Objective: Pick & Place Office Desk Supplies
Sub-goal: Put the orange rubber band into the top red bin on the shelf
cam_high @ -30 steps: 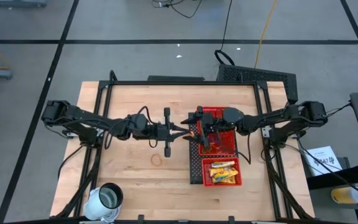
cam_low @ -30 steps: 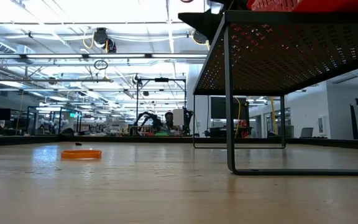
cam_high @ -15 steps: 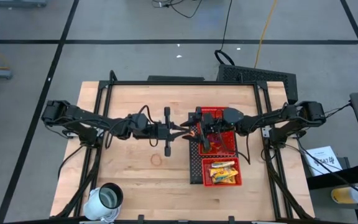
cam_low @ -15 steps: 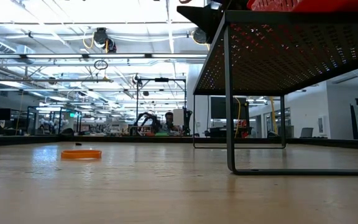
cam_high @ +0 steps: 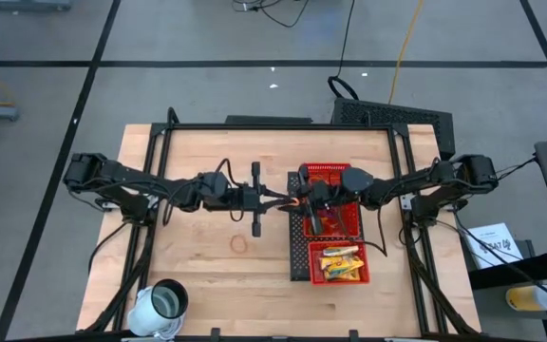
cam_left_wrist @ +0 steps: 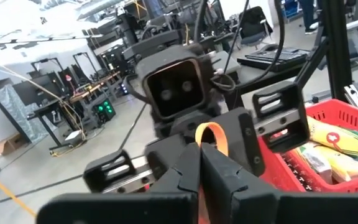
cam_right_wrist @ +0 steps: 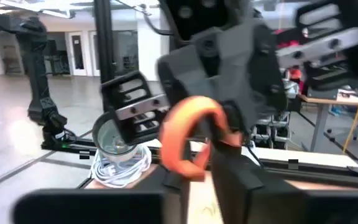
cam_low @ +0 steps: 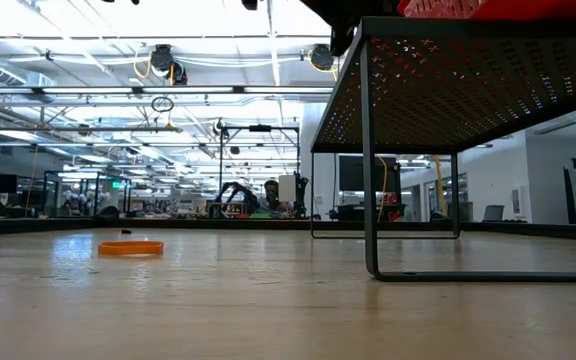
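Orange rubber band [cam_high: 295, 200] hangs between both grippers at the left edge of the red tray [cam_high: 357, 234], above the table [cam_high: 207, 157]. High view: left gripper [cam_high: 278, 199] and right gripper [cam_high: 302, 200] meet tip to tip over it; a second band [cam_high: 241, 244] lies on the wood well left of the tray; yellow packets [cam_high: 341, 263] fill the tray's near compartment. Low view: only that loose band [cam_low: 130, 247] shows, flat. Left wrist view: left fingers clamped on the band [cam_left_wrist: 211, 138]. Right wrist view: right fingers closing on the same loop [cam_right_wrist: 188, 140]. Judged light, soft and stretchy; best pinched across the strand, since it could snap back.
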